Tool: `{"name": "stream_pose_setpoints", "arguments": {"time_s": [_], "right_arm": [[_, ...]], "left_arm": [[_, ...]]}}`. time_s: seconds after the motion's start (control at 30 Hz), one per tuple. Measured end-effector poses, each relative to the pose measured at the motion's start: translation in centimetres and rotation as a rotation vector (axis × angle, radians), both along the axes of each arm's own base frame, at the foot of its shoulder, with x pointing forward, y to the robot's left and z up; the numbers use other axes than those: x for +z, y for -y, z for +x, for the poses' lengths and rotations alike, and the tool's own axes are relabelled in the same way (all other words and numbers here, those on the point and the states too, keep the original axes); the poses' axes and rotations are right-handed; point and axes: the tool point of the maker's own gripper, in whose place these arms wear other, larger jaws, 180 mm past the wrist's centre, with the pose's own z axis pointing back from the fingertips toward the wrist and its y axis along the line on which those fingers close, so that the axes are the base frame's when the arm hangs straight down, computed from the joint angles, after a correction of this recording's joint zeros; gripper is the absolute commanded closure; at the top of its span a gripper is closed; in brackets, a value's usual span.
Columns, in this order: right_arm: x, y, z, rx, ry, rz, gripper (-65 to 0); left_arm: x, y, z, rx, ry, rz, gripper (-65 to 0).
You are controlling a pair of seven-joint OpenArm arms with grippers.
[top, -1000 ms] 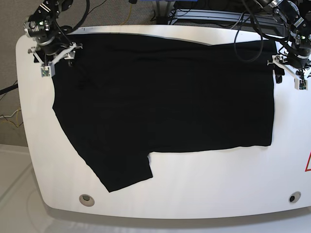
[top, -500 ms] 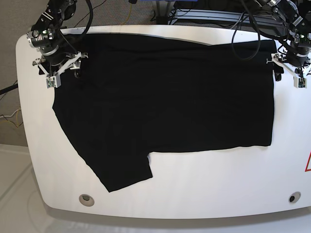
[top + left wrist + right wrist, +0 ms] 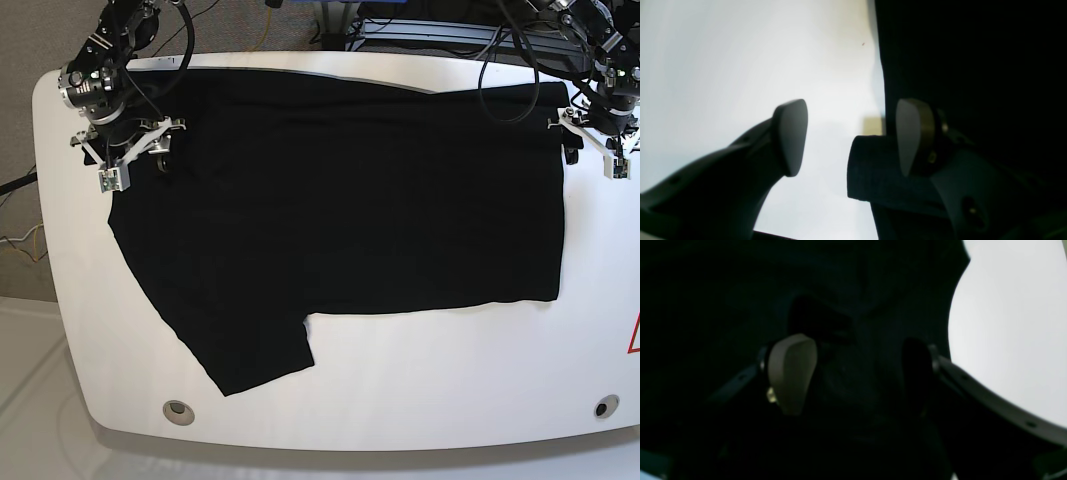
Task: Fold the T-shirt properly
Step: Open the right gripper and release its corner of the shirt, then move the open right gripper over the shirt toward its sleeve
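At the far corners of the T-shirt (image 3: 340, 210), my right gripper (image 3: 132, 152) has slid inward over cloth; both it and the left gripper (image 3: 592, 135) gape wide, empty, poised to pinch.

One T-shirt (image 3: 340, 210), black, spread over one white table (image 3: 450, 370); two grippers, the right gripper (image 3: 128, 150) at 10 o'clock, the left gripper (image 3: 592, 135) at 2 o'clock; two round holes in the table, one hole (image 3: 178, 410) at 7 o'clock, the other hole (image 3: 601, 408) at 5 o'clock; one red mark (image 3: 634, 335) at 4 o'clock.
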Motion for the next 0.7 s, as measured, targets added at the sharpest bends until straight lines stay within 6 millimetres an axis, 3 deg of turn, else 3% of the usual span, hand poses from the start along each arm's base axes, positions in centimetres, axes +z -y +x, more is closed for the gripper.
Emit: {"name": "stream_pose_setpoints", "arguments": {"time_s": [0.2, 0.27, 0.47, 0.7], "right_arm": [[-1.1, -1.0, 0.2, 0.022, -0.025, 0.029, -9.8], [-1.1, -1.1, 0.2, 0.023, -0.026, 0.030, -5.2], [-1.2, -1.0, 1.0, 0.021, -0.016, 0.041, -8.9], [-1.0, -1.0, 1.3, 0.021, -0.009, 0.042, -8.8]], "left_arm": [[0.0, 0.0, 0.0, 0.000, 0.000, 0.001, -39.2], [0.0, 0.0, 0.0, 0.000, -0.001, 0.001, -39.2], [0.0, 0.0, 0.0, -0.001, 0.000, 0.000, -39.2], [0.0, 0.0, 0.0, 0.000, 0.000, 0.000, -39.2]]}}
